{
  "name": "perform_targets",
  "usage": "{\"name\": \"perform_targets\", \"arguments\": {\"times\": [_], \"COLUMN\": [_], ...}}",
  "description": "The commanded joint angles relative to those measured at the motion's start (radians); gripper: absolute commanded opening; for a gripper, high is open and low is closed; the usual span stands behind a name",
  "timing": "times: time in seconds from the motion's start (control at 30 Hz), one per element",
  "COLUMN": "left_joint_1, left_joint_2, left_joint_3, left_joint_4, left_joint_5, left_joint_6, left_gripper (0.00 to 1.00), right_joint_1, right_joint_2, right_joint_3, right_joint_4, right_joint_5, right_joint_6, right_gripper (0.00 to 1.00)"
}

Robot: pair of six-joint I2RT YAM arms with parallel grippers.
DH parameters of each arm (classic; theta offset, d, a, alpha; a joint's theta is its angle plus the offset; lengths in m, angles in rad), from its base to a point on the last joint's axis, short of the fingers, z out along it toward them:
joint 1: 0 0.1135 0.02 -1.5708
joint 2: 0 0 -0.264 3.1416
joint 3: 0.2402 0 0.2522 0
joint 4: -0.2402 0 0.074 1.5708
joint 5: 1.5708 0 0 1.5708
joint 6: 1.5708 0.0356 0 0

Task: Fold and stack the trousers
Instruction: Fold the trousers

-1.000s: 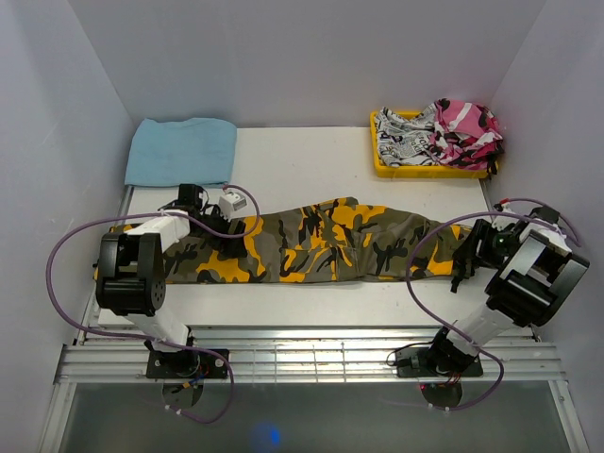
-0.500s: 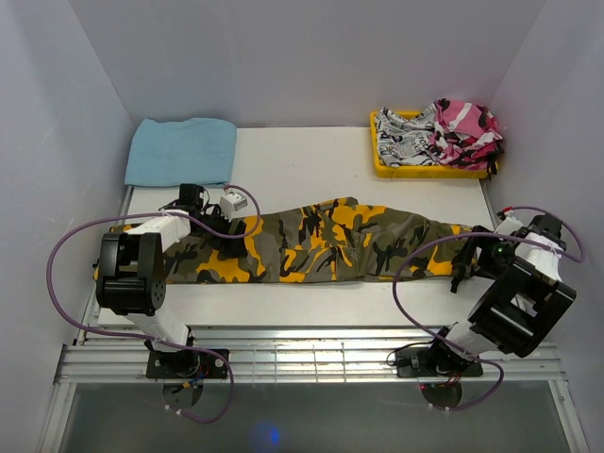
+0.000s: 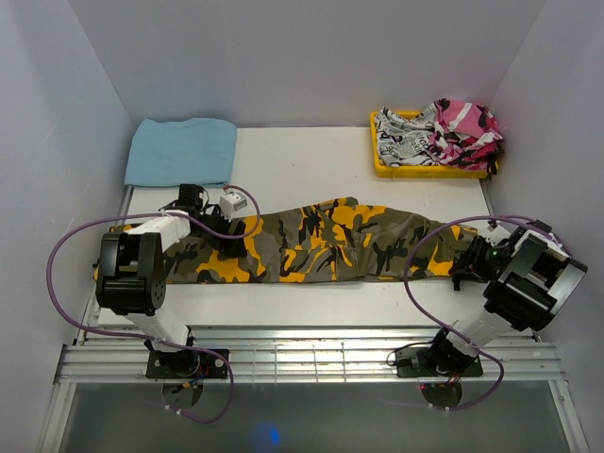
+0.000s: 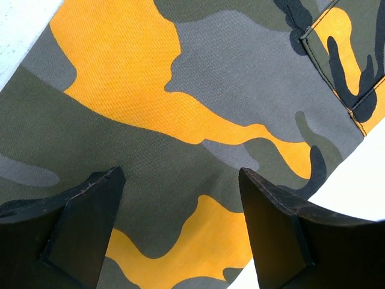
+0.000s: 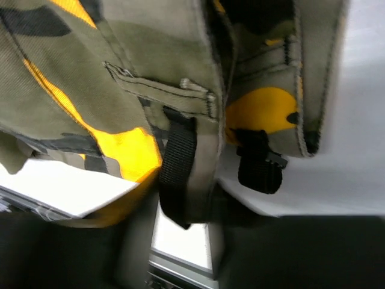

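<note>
Camouflage trousers (image 3: 321, 241) in olive, orange-yellow and black lie stretched lengthwise across the white counter (image 3: 302, 160), running from the left arm's side almost to the right arm's. They are well apart from the yellow tray (image 3: 415, 172) in the far right corner.

From above, we see the left gripper (image 3: 229, 236) set low over the trousers near their left end. Its wrist view puts the left gripper (image 4: 178, 180) directly above the woven cloth (image 4: 180, 90). The jaws are spread wide, the two dark fingers (image 4: 78, 235) frame a patch of orange and olive, and nothing is between them. A stitched pocket edge (image 4: 337, 90) runs along the upper right of that view. We cannot tell whether the fingertips press on the fabric.

The right gripper (image 3: 462, 264) sits at the trousers' right end. In its wrist view the garment (image 5: 120, 90) hangs close to the lens, in bunched folds. A black webbing strap (image 5: 177, 174) and a black clip (image 5: 258, 165) dangle over the pale counter (image 5: 355, 180). The fingers are lost in dark blur there, so we cannot tell whether those jaws are parted or pinching the cloth.

In the tray a pink camouflage garment (image 3: 462, 127) is heaped beside a black-and-white printed one (image 3: 401, 142). A folded blue towel (image 3: 179, 151) rests at the far left corner.
</note>
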Motion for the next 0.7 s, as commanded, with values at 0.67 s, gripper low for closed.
{"name": "perform_targets", "arguments": {"times": [0.67], "left_joint_1": [-0.002], "left_joint_2": [0.114], "left_joint_3": [-0.011], "left_joint_4": [-0.001], "left_joint_5": [-0.093], "left_joint_6": [0.008], "left_gripper": [0.72], "right_joint_1": [-0.019], "right_joint_2": [0.064], "right_joint_3": [0.147], "right_joint_4": [0.106], "right_joint_5": [0.135], "right_joint_6": [-0.129], "right_gripper": [0.08]}}
